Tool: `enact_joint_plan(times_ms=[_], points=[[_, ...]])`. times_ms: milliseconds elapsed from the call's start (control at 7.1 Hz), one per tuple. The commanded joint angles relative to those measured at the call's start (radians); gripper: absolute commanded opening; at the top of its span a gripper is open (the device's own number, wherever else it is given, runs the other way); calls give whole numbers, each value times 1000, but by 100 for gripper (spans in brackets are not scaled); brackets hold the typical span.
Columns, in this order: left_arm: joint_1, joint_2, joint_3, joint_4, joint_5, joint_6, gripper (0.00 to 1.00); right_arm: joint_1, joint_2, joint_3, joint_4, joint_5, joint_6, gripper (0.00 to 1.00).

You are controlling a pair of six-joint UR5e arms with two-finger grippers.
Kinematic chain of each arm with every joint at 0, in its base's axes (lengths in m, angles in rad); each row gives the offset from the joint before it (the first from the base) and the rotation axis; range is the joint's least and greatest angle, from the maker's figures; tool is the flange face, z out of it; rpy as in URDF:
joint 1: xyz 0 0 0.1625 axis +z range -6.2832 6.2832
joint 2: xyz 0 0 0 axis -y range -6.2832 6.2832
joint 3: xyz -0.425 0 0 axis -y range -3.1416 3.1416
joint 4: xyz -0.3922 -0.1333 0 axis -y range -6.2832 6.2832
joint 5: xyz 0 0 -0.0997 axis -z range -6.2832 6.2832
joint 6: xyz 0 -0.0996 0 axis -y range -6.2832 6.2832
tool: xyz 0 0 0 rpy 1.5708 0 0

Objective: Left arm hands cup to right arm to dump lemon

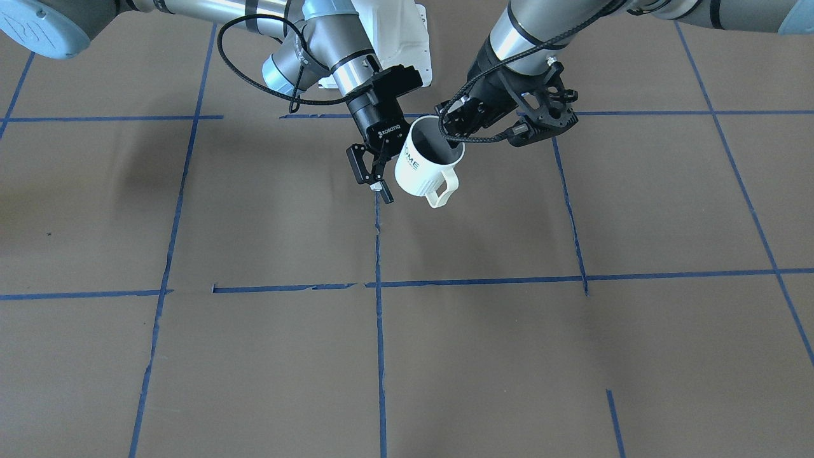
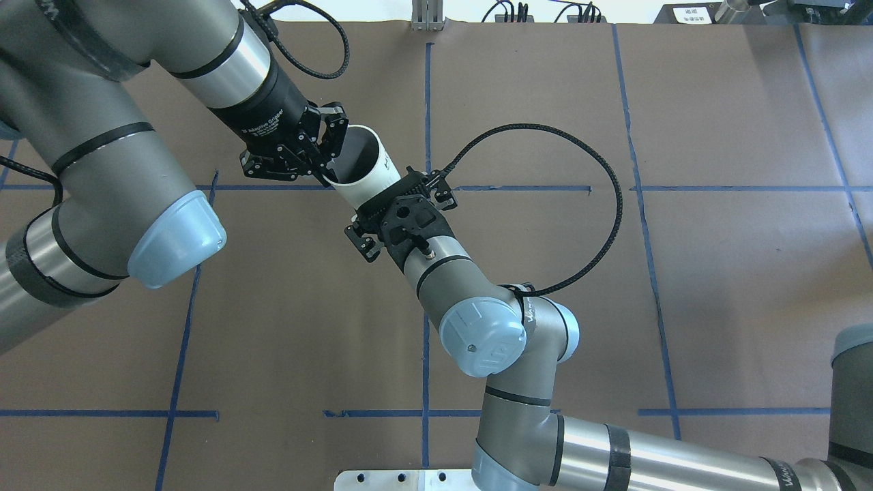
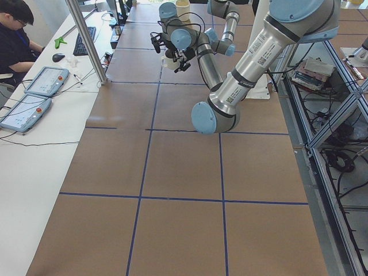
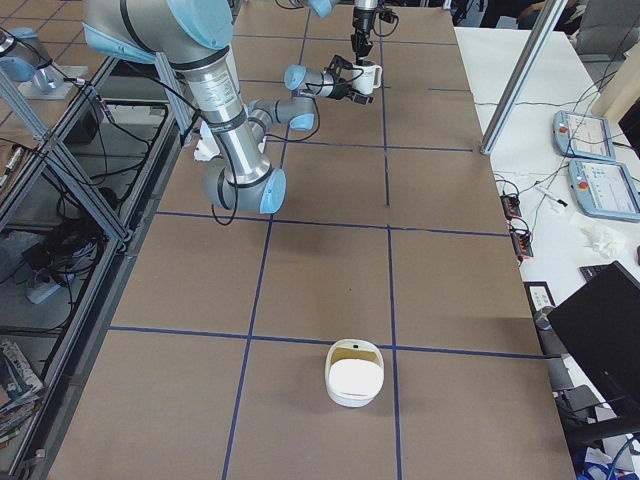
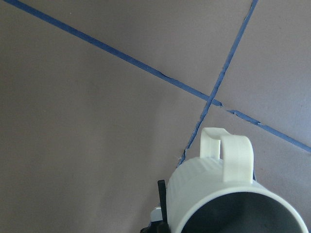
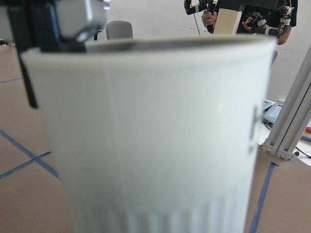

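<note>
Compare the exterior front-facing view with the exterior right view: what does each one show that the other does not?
Only front-facing: the black lettering on the cup and its dark inside. Only exterior right: a white container on the table, near the camera. Both: the cup in the air, the left gripper at its rim, the right gripper beside it.

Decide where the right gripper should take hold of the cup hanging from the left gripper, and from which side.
Probably grip the cup by its lower ribbed wall, across its width, from the side opposite the handle. The left gripper pinches the rim, so the top is taken; the handle juts away from the open right gripper, which faces bare wall.
</note>
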Motion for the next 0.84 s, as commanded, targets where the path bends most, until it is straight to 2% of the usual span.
enact_joint_plan(times_ms=[0, 422, 563, 704], points=[[-65, 63, -39, 20, -1, 100, 0, -2, -2, 0, 0, 0, 0, 97], [-192, 193, -30, 40, -1, 426, 0, 12, -22, 1, -1, 3, -1, 97], [-232, 196, -33, 99, 2, 568, 0, 32, -23, 1, -3, 27, 2, 97], [-282, 248, -39, 124, 4, 715, 0, 55, -36, 1, -3, 64, 32, 97]])
